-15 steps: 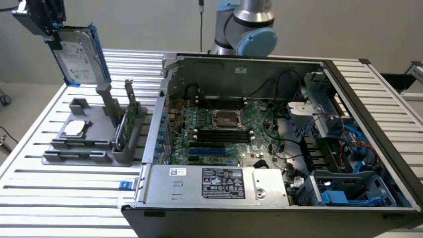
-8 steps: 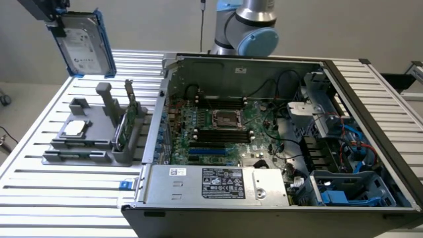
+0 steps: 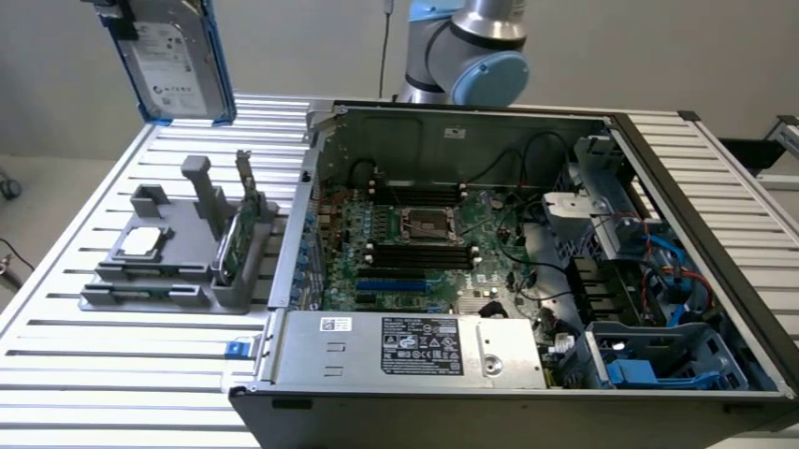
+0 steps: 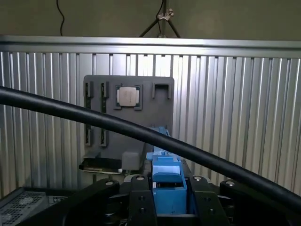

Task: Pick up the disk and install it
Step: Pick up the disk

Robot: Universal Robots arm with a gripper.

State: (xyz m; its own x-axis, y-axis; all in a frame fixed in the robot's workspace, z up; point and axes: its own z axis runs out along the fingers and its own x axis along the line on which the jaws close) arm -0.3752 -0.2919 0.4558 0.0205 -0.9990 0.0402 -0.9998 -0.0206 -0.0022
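Exterior view, from where I stand by the rig: the flat rectangular silver-grey metal disk (image 3: pixel 175 61), with its white printed label and blue plastic frame, hangs upright high in the air, well above the ribbed aluminium tabletop (image 3: pixel 100 393). In the wrist view the black gripper (image 4: pixel 167 200) is closed on the blue frame from both sides, so it holds the disk by one narrow end. A thick black rubber cable (image 4: pixel 70 113) crosses in front of that camera.

Below the gripper, well apart from it, sits the matt grey plastic holder (image 3: pixel 163 292) with its slots and posts. In it a small square silver chip (image 3: pixel 141 241) lies flat, and a thin green circuit card (image 3: pixel 232 245) stands on its edge. To the side of the gripper and much lower stands the open grey metal computer case (image 3: pixel 474 140), with the green motherboard (image 3: pixel 425 243) inside.

I judge the step in hand to be the carrying of the disk. The grip is on smooth plastic and the metal body looks heavy. A slow, steady motion therefore seems best, with the disk kept upright so that it does not swing or slip. The thin metal edge of the case is where the frame could catch.
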